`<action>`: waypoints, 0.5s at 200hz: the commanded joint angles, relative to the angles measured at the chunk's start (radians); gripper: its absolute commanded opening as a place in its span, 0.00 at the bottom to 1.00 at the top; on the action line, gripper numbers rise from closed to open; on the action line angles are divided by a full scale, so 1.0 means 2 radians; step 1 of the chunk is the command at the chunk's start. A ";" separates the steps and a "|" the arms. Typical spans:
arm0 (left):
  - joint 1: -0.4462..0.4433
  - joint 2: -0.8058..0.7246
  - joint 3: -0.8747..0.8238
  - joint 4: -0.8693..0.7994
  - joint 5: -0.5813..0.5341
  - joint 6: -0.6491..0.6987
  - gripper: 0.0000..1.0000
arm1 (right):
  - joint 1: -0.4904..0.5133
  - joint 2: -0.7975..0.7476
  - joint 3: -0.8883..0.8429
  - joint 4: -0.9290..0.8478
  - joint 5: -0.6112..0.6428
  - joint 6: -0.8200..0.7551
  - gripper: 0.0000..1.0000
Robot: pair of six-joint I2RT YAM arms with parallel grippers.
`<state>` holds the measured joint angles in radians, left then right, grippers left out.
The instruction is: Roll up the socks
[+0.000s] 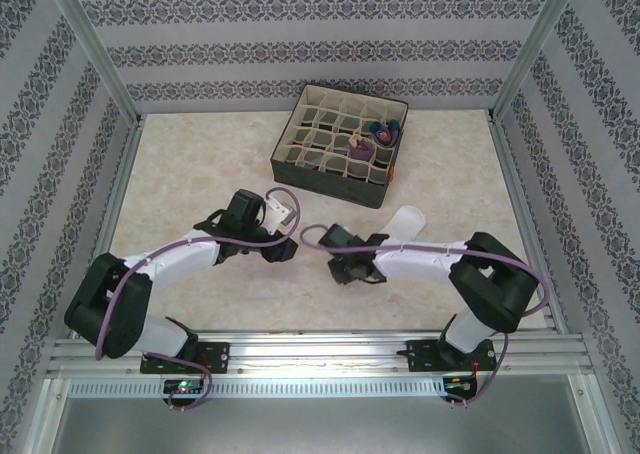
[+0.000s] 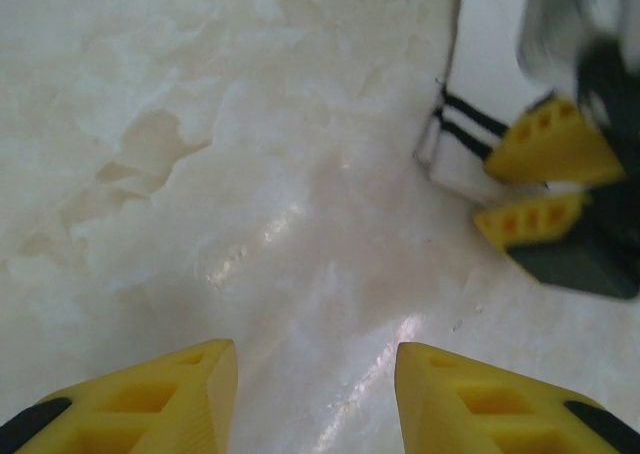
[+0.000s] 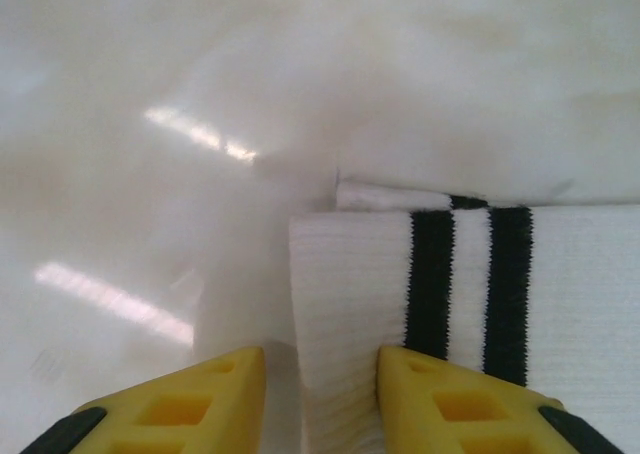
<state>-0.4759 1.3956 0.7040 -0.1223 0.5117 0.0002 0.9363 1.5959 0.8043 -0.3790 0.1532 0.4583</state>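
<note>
A white sock (image 1: 405,221) with two black cuff stripes lies flat on the table, partly under my right arm. Its cuff end (image 3: 360,274) sits between the fingers of my right gripper (image 3: 320,359). The right finger touches the fabric and a gap shows beside the left one, so the jaws are open round the cuff. My left gripper (image 2: 315,359) hovers open over bare table with nothing in it. It faces the white sock (image 2: 485,54) and the right gripper's fingers (image 2: 545,144). Two purple socks (image 1: 380,131) (image 1: 360,146) sit rolled in the divided box.
The dark square box (image 1: 290,169) with beige grid dividers stands at the back centre. Metal frame posts and patterned walls ring the table. Both arms are bent low across the table's near half, their grippers close together.
</note>
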 commanded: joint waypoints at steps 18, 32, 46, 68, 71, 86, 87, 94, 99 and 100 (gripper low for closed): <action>0.001 -0.032 -0.028 0.031 -0.002 0.011 0.45 | 0.035 -0.008 -0.027 -0.056 0.001 -0.022 0.17; 0.001 -0.046 -0.040 0.045 0.006 0.017 0.46 | 0.041 -0.020 -0.033 -0.045 -0.013 -0.032 0.13; 0.001 -0.061 -0.055 0.062 0.021 0.028 0.45 | 0.044 -0.036 -0.033 -0.040 -0.031 -0.049 0.08; 0.000 -0.087 -0.085 0.103 0.057 0.053 0.45 | 0.045 -0.071 -0.037 -0.027 -0.072 -0.083 0.03; -0.001 -0.092 -0.091 0.113 0.064 0.056 0.45 | 0.044 -0.076 -0.039 -0.023 -0.079 -0.088 0.03; -0.009 -0.106 -0.120 0.180 0.094 0.068 0.45 | 0.037 -0.098 -0.045 -0.011 -0.127 -0.113 0.03; -0.010 -0.107 -0.122 0.185 0.096 0.069 0.45 | 0.036 -0.100 -0.045 -0.010 -0.130 -0.114 0.03; -0.016 -0.108 -0.136 0.216 0.117 0.083 0.45 | 0.030 -0.109 -0.048 -0.006 -0.152 -0.123 0.03; -0.021 -0.108 -0.144 0.237 0.134 0.097 0.45 | 0.024 -0.116 -0.050 -0.002 -0.168 -0.128 0.02; -0.021 -0.108 -0.144 0.241 0.136 0.099 0.45 | 0.023 -0.117 -0.051 -0.002 -0.171 -0.129 0.02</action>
<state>-0.4847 1.1992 0.4805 0.1085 0.6231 0.0818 1.0100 1.4292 0.7231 -0.4103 -0.0013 0.2996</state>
